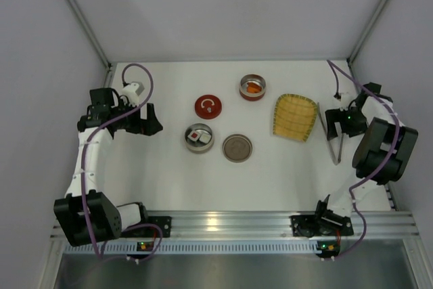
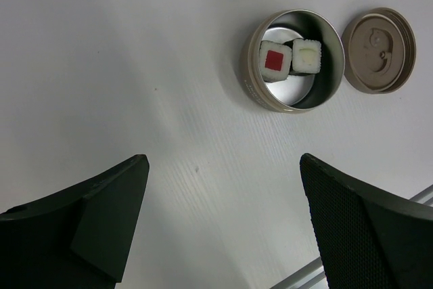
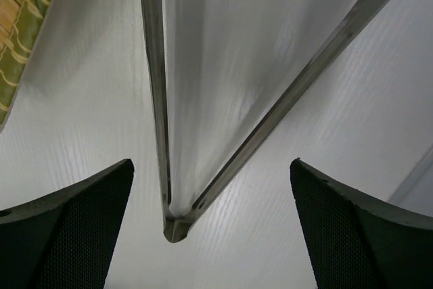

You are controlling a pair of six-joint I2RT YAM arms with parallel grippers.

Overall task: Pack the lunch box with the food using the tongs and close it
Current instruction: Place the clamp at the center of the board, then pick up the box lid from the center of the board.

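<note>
The tongs (image 3: 157, 99) lie flat on the table between my right gripper's (image 3: 211, 164) open fingers, touched by neither; the joined end of their V points at the camera. From above, the tongs (image 1: 337, 150) lie at the right, under my right gripper (image 1: 336, 124). One steel lunch box tin (image 2: 257, 93) holds two white food pieces (image 2: 275, 59), one with a red centre and one with a green centre. A second tin (image 1: 252, 94) at the back holds an orange piece (image 1: 252, 89). My left gripper (image 2: 223, 157) hovers open left of the first tin (image 1: 190, 144), holding nothing.
A red lid (image 1: 208, 106) lies between the two tins, and a grey-brown lid (image 1: 237, 147) rests right of the near tin. The yellow woven mat (image 1: 295, 117) sits just left of the right gripper. Walls enclose the table on three sides.
</note>
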